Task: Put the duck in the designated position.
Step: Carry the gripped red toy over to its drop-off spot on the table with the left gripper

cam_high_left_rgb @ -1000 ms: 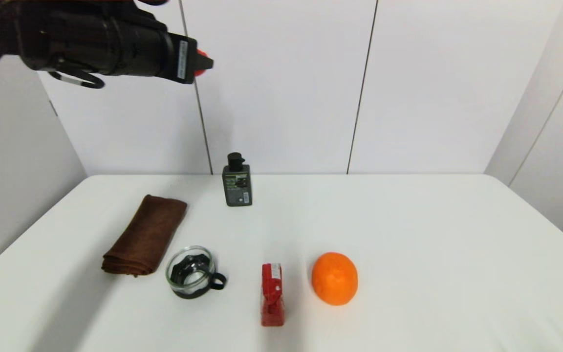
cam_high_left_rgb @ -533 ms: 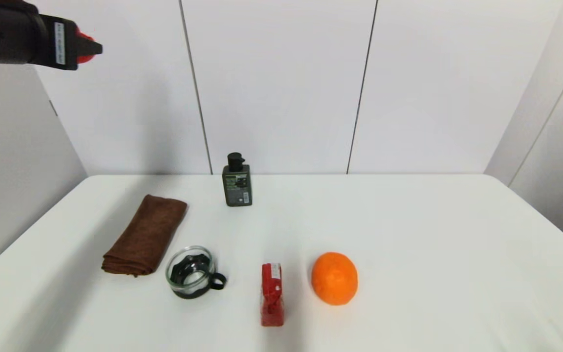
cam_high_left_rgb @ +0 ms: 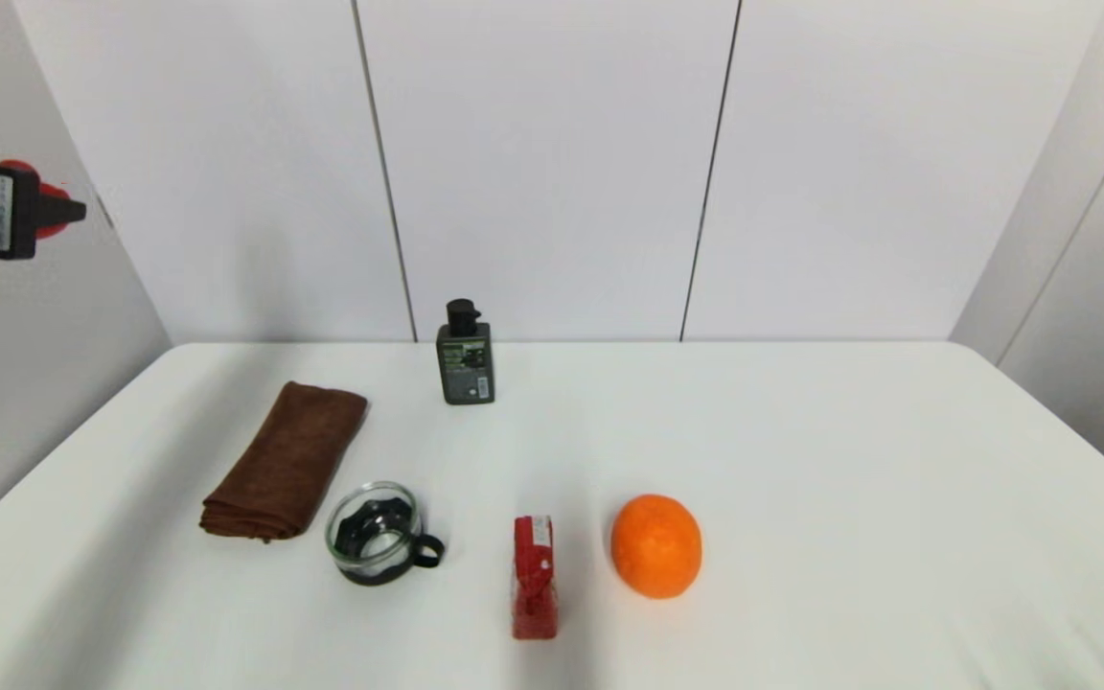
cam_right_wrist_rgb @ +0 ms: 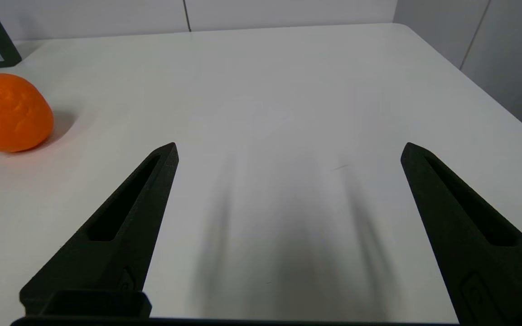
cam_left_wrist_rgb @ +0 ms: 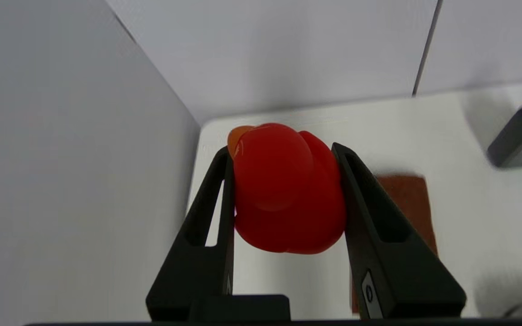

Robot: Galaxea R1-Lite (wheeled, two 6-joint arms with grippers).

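Left gripper (cam_high_left_rgb: pixel 63 211) at frame's upper left, high above the table (cam_high_left_rgb: pixel 801 460), clamped the duck (cam_left_wrist_rgb: pixel 286 190). Right gripper (cam_right_wrist_rgb: pixel 288 151) idle low over the table, fingers wide apart.

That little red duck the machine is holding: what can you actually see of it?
The small glossy red toy duck looks like smooth plastic or rubber, a round head on a rounded body, with an orange bit at one edge that may be its beak. It is pinched between the two black fingers of the left gripper, which press on both its sides. It hangs high in the air above the white table's left part, touching nothing else. Its underside is hidden.
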